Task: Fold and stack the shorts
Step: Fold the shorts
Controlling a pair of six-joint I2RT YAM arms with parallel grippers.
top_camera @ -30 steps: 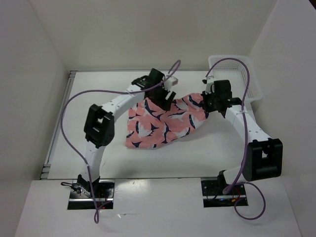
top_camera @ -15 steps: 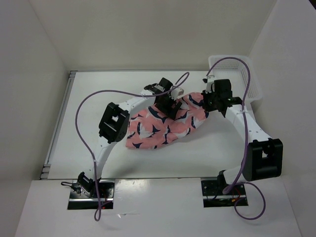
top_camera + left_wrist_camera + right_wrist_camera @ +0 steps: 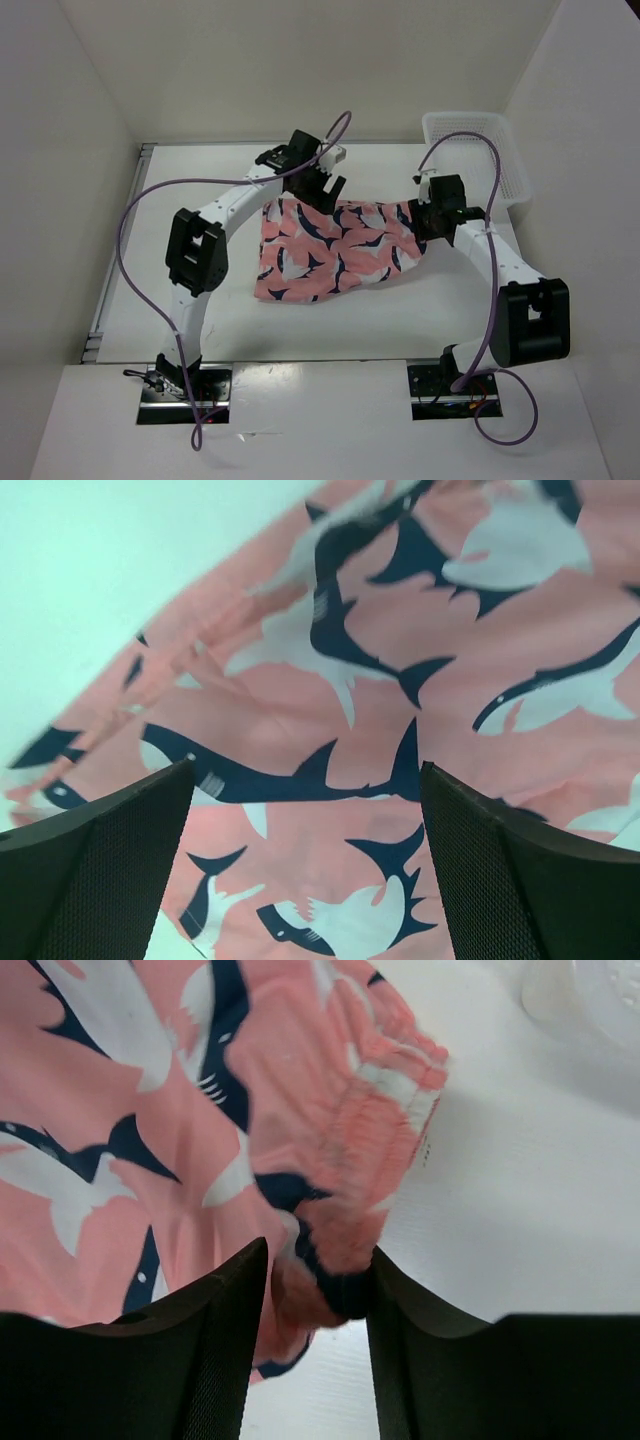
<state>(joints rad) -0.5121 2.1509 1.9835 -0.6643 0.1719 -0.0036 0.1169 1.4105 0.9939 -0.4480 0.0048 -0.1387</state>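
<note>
The shorts (image 3: 335,250) lie spread near the middle of the tabletop (image 3: 320,325), their near hem well apart from the arm bases. Right tool (image 3: 318,1275): opening around the gathered waistband at the garment's right end. Left tool (image 3: 305,780): fingers apart over the cloth at its far-left edge, nothing gripped between them. Compared with half a second earlier, the left tool has moved only slightly. The cloth now lies flatter, with a straighter far border, so spreading appears nearly complete and no fold is made yet. Bare tabletop lies open to the left and near sides. At the far right, the mesh basket (image 3: 465,118) stands near the right arm, narrowing room there.
</note>
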